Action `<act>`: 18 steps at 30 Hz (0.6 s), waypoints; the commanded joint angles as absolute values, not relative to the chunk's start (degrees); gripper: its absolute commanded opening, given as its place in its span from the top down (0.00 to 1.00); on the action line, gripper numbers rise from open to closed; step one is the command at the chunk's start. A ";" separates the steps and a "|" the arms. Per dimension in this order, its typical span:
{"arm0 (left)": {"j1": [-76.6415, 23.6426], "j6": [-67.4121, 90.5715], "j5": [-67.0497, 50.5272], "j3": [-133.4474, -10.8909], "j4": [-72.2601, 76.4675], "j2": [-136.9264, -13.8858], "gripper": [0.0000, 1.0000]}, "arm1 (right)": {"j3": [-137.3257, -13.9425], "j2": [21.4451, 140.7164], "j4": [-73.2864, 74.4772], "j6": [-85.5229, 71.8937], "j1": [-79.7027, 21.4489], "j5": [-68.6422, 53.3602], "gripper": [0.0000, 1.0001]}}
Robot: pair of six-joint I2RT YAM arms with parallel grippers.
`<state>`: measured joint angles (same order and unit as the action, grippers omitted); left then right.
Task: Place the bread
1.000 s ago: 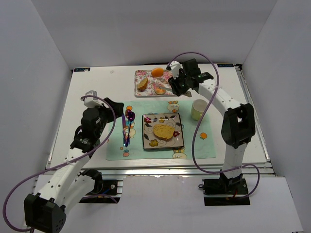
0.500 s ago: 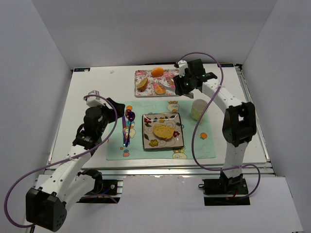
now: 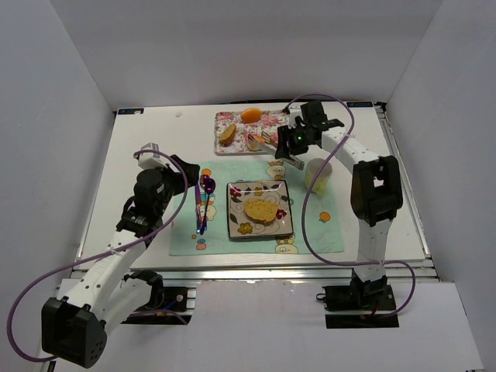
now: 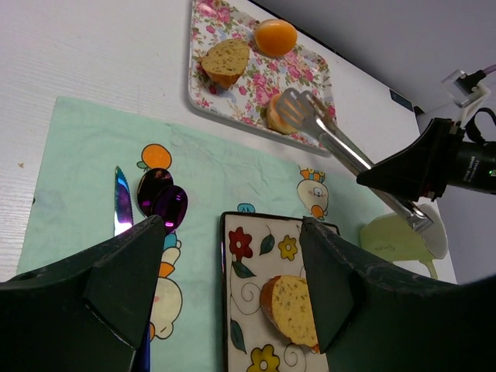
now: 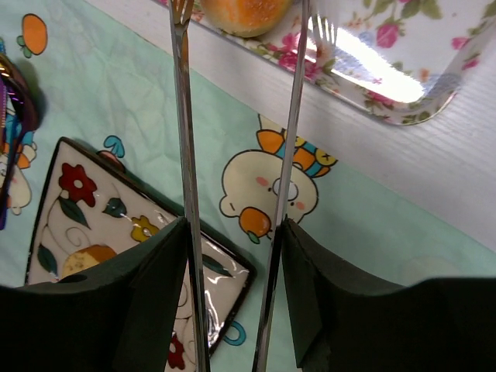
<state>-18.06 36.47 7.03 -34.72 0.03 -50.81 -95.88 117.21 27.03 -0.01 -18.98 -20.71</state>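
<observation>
The oblong golden-yellow bread (image 3: pixel 260 209) lies on the square flowered plate (image 3: pixel 235 229); it also shows in the left wrist view (image 4: pixel 293 308). My right gripper (image 3: pixel 298 140) is part open, holding metal tongs (image 3: pixel 269 139), its fingers pressing both tong arms (image 5: pixel 184 155). The tong tips reach onto the floral tray (image 3: pixel 267 118), either side of a small orange-brown bread piece (image 3: pixel 253 142), (image 5: pixel 244 12). My left gripper (image 3: pixel 182 172) is open and empty, above the mat's left part, with the plate's bread between its fingertips in its own view (image 4: pixel 231 231).
The tray also holds a wedge-shaped slice (image 3: pixel 227 133) and a round orange ball (image 3: pixel 250 115). A pale green mug (image 3: pixel 318 175) stands right of the plate, close under the right arm. A knife (image 4: pixel 122 205) and purple spoon (image 4: pixel 164 203) lie on the green mat (image 3: pixel 186 232).
My right gripper has moved lower with the tongs, whose tips stay at the small piece on the tray. The left arm moved slightly. The bread on the plate has not moved.
</observation>
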 commanded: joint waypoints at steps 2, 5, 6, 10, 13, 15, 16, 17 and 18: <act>-17.75 36.47 7.21 -37.53 -1.30 -50.45 0.20 | -97.30 116.98 25.22 -5.44 -18.72 -26.01 0.45; -17.67 36.56 7.38 -37.27 -1.41 -50.27 0.20 | -96.60 115.84 24.88 -7.29 -18.19 -25.75 0.45; -17.75 36.65 7.38 -37.27 -1.41 -50.19 0.20 | -95.98 115.23 24.79 -7.82 -17.93 -25.66 0.45; -17.67 37.09 7.21 -36.56 -0.79 -50.01 0.20 | -94.31 113.91 24.52 -9.58 -17.75 -25.58 0.45; -17.75 37.09 6.86 -36.65 -0.79 -50.36 0.20 | -93.17 114.25 24.00 -10.28 -17.84 -25.58 0.47; -17.67 36.83 6.86 -37.00 -0.97 -50.62 0.20 | -93.08 114.69 23.99 -10.37 -17.75 -25.14 0.51; -17.75 36.74 6.86 -37.18 -1.05 -50.62 0.20 | -93.25 114.96 23.91 -10.28 -17.75 -25.05 0.53; -17.75 36.65 7.03 -37.44 -1.32 -50.54 0.20 | -93.34 115.31 24.08 -10.37 -17.75 -25.05 0.55; -17.75 36.65 7.12 -37.53 -1.41 -50.45 0.20 | -93.51 115.40 24.00 -10.20 -17.67 -25.22 0.61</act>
